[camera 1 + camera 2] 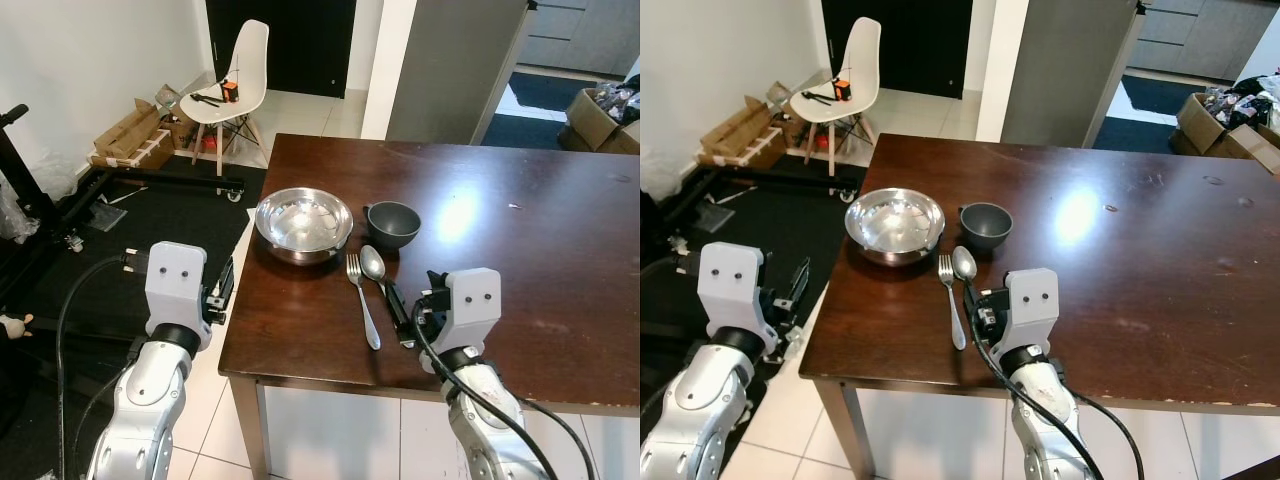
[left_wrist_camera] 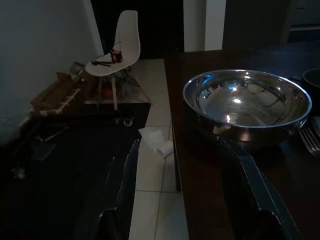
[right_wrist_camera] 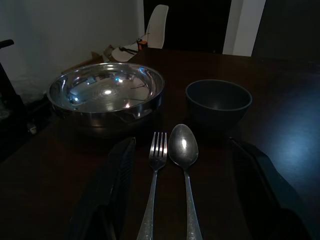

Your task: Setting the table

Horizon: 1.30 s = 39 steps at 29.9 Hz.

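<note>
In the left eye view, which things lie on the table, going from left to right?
Steel bowl → fork → spoon → small dark bowl.

Bright head views, dim wrist views

The head views are evenly and brightly lit and are rendered sharp, without motion blur. A broad white glare patch is cast on the dark table just beside the small dark bowl, and smaller highlights are reflected inside the steel bowl. Both wrist views are heavily underexposed; only glints are picked out on the steel bowl, the spoon and the fork. The nearest black fingers are shown soft and out of focus.
</note>
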Motion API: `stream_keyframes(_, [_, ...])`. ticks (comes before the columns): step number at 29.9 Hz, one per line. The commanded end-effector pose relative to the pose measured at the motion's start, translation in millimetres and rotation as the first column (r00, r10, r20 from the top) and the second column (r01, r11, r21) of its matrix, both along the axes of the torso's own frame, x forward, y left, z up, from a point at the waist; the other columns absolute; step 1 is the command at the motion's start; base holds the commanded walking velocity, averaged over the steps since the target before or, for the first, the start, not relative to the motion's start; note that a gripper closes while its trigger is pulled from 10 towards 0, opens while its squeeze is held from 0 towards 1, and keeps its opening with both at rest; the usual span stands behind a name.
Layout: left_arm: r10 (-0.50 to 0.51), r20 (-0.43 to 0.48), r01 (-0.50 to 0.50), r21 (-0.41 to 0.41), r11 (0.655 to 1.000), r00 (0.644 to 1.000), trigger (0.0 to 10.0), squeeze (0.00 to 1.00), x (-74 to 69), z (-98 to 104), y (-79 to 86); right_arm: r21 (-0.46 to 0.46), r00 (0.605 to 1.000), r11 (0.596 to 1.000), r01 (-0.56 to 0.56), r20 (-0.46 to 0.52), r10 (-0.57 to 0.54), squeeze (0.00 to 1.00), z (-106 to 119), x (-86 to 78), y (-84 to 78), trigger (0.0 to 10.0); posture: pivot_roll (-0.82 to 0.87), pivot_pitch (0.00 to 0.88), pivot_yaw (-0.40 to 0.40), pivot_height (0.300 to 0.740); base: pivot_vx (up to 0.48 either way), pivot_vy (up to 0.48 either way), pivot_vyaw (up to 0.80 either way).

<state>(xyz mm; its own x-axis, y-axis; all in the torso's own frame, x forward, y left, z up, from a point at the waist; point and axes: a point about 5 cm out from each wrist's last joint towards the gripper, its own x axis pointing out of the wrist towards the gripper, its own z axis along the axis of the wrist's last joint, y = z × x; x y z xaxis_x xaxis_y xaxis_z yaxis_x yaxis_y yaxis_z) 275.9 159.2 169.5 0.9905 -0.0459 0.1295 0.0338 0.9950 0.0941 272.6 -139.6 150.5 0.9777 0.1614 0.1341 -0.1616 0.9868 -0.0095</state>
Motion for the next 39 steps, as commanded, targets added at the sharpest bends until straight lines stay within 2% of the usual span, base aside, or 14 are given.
stream_keyframes(1, [0.005, -0.001, -0.005, -0.005, 1.0, 1.0, 10.0, 0.0, 1.0, -2.2, -0.1, 0.004, 1.0, 1.0, 0.0, -0.012, 0.0, 0.0, -4.0, -0.4, 0.3, 10.0, -0.06, 0.0, 0.041, 0.74, 0.0, 0.0, 0.0])
stream_keyframes(7, [0.008, 0.0, -0.008, -0.01, 1.0, 1.0, 10.0, 0.0, 1.0, -3.1, -0.3, 0.005, 1.0, 1.0, -0.004, -0.013, 0.004, 0.0, -5.2, 0.6, 1.4, 10.0, -0.05, 0.0, 0.039, 0.74, -0.046, 0.0, 0.0])
stream_keyframes(39, [0.008, -0.012, -0.009, -0.013, 1.0, 1.0, 10.0, 0.0, -3.0, -4.8, 0.5, 0.005, 0.999, 1.0, -0.005, -0.033, 0.005, 0.0, -10.3, -2.3, 3.4, 10.0, -0.05, 0.0, 0.042, 0.74, -0.332, 0.0, 0.0])
